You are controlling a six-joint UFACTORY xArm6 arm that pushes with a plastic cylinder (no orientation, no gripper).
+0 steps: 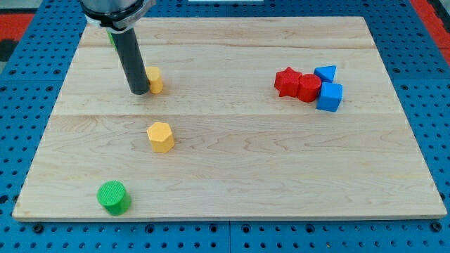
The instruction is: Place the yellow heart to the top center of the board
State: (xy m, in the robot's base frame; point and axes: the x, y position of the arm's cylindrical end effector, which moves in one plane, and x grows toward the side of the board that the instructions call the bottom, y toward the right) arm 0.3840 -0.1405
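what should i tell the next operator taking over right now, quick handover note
My tip sits against the left side of the yellow heart, at the board's upper left.
Done: contact made; the heart is not yet at top center.
Left: push it toward the view's right and up along the top edge.
Elsewhere: yellow hexagon below it, green cylinder bottom left, and a red and blue cluster at the right.
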